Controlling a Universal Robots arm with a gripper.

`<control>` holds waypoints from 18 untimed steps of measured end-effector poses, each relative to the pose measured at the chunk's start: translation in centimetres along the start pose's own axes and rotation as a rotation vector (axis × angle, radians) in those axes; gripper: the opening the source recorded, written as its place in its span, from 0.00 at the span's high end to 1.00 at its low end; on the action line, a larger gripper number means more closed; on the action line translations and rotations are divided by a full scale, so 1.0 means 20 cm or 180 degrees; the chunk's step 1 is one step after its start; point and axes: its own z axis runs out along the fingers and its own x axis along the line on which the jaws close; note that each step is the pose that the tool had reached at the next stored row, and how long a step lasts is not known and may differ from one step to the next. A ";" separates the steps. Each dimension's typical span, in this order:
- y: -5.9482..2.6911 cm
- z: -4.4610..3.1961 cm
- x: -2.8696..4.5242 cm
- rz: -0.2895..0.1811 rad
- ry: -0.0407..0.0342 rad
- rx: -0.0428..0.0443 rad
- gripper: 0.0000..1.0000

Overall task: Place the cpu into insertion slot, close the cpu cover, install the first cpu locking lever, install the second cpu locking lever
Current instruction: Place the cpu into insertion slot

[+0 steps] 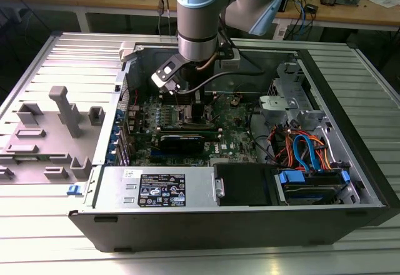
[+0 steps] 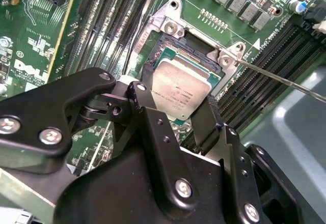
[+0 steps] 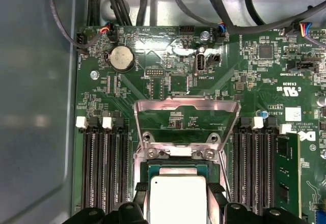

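Gripper (image 2: 178,102): its two black fingers (image 2: 146,99) press against opposite edges of the cpu (image 2: 181,86), clamped on it. The chip is at the insertion slot (image 2: 168,48); whether it is fully seated cannot be told. In the first wrist view, the cpu cover (image 3: 186,101) stands raised from the socket edge beyond the chip, and the green board shows through its window. Memory slots (image 3: 102,168) flank the socket on both sides. A thin silvery rod (image 2: 275,76) runs out from one socket corner. In the exterior view, the arm (image 1: 199,37) descends into the open computer case (image 1: 250,225), over the far part of the board, toward the exterior view's left.
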 end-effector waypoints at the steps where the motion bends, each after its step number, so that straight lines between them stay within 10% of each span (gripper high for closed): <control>1: 0.000 0.004 0.000 0.0006 0.0000 0.0000 0.46; 18: -0.011 0.035 0.000 0.0014 -0.0007 0.0000 0.46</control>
